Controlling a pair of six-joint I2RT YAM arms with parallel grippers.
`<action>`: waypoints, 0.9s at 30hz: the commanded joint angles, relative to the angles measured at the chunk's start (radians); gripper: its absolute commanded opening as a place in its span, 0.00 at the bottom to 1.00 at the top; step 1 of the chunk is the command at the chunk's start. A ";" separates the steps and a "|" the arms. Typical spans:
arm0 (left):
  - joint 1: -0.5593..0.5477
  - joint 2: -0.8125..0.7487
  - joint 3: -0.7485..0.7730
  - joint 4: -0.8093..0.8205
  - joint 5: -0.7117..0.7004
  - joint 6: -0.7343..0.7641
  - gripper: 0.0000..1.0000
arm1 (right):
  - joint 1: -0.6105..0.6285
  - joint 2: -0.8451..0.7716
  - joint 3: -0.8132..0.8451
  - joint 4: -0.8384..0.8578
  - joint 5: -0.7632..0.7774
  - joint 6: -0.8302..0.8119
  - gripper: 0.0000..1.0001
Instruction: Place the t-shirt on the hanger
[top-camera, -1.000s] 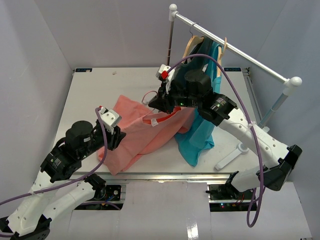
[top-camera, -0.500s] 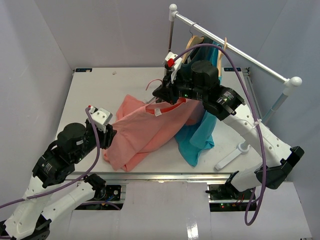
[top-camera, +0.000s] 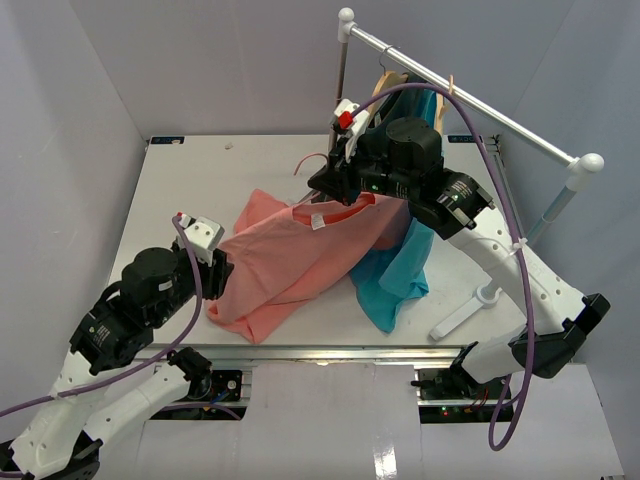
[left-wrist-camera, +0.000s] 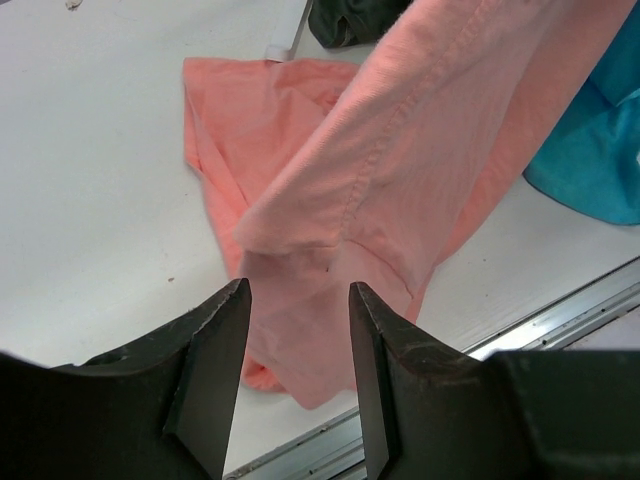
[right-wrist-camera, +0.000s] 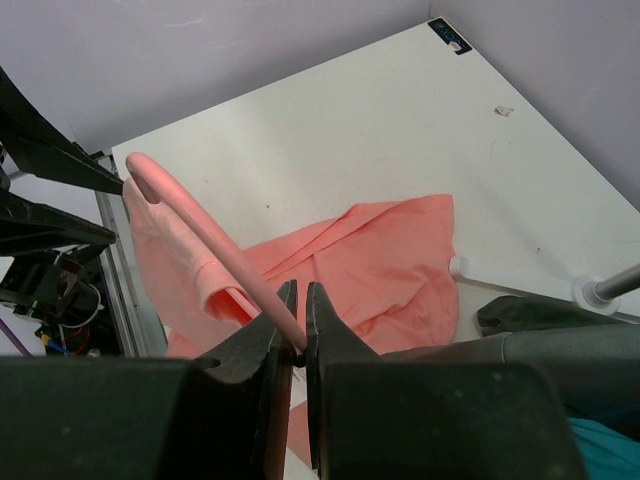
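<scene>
Now: right gripper (right-wrist-camera: 300, 300) clenched on the rod of the hanger (right-wrist-camera: 200, 225), gripping it low on the shaft so the curved hook end points up and away, free for the rail (top-camera: 480, 105). Hanger is raised off the table (top-camera: 180, 190), roughly mid-table and in front of the hung teal shirt (top-camera: 400, 275).

T-shirt (top-camera: 290, 265) trails from the right gripper by its neck area; upper part lifted, lower part and one sleeve in a heap on the table toward the near-left. Judged reason for the lift: let the cloth fall straight so the shoulders can settle along the hanger.

Left gripper (left-wrist-camera: 298, 300) released, jaws apart, nothing between them, high over the near fold of the shirt. It looks placed to take the slack. Whether its tips brush the cloth cannot be told from the wrist view.

Shirt appears only partly on the hanger; far shoulder hidden behind the right arm.
</scene>
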 joint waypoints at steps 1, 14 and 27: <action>0.004 0.006 -0.019 0.058 0.021 -0.040 0.56 | -0.005 -0.040 0.049 0.052 0.011 0.014 0.08; 0.004 0.087 -0.048 0.119 0.015 -0.086 0.17 | -0.004 -0.086 0.015 0.077 0.015 0.014 0.08; 0.004 0.021 0.042 0.083 -0.090 -0.102 0.00 | -0.053 -0.094 -0.065 0.046 0.032 -0.039 0.08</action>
